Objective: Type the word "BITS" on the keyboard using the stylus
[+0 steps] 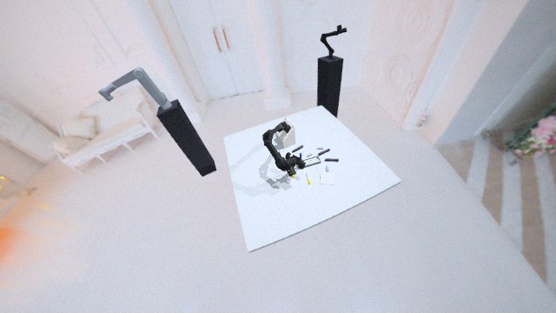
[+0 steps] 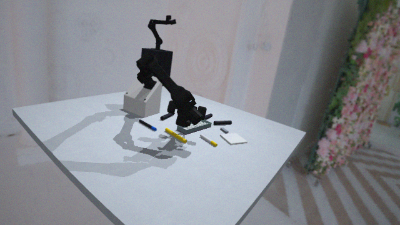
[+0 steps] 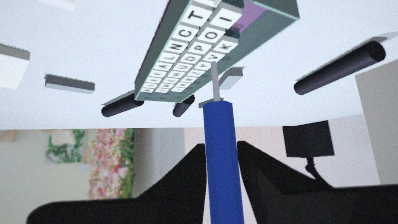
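With its black fingers nearly together, the tool [image 3: 221, 149] grips the blue cylindrical stylus [image 3: 221, 160] around its body, thin grey tip pointing away from the fingers. Tip appears over or just beside the key marked V on the grey-green, box-shaped keyboard [image 3: 260, 55] [image 2: 197, 128] [image 1: 312, 162], which lies on the white table [image 1: 278, 226] [image 2: 175, 187]; contact cannot be confirmed. Handling, as judged: stylus light and stiff, its smooth barrel liable to swivel or slide back under a firm press; best held where it is, mid-barrel, square between the pads. The thin tip probably tolerates straight pushes better than sideways ones. Legible white keycaps: T, I, C, O, N, P, K, V; farther letters too small to read surely. No brand legible. Next key of "BITS" cannot be told from this view.
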Tool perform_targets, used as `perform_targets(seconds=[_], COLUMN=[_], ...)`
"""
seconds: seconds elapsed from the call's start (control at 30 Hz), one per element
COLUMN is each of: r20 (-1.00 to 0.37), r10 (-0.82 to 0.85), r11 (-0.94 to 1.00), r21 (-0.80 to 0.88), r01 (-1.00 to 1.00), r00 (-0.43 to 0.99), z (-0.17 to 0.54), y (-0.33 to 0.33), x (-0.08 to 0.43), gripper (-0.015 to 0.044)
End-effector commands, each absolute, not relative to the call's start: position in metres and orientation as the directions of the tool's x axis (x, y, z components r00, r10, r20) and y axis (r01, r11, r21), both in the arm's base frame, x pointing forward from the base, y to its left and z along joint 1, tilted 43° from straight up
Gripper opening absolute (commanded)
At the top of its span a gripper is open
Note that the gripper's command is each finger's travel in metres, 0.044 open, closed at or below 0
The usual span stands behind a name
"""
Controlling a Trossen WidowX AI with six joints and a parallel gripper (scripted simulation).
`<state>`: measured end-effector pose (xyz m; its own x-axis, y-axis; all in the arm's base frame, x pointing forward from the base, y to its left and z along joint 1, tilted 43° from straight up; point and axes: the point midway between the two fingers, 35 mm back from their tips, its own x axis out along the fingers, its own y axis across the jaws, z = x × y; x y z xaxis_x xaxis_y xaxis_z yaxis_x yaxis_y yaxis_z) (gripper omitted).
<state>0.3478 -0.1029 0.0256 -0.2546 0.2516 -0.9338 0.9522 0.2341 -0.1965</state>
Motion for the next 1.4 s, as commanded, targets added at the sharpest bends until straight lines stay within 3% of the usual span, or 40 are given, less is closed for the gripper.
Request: perform_targets(seconds=[0.0,0.57,0.67,0.7,1.37], r20=[-0.932,-0.932,-0.932,-0.932,-0.932], r10=[0.259,0.259,0.258,0.258,0.258], r11=[0.227,0.227,0.227,0.227,0.227], r21=[-0.197,-0.197,-0.197,-0.197,-0.197], r01=[0.954,0.954,0.954,0.954,0.954], r00=[-0.254,-0.254,-0.254,-0.254,-0.254], z=[0.027,0.013,0.013,0.012,0.006], y=[-0.099,-0.114,-0.114,-0.115,-0.121], x=[0.358,0.359,0.359,0.36,0.36], gripper=[0.0,0.0,0.0079,0.0081,0.0081])
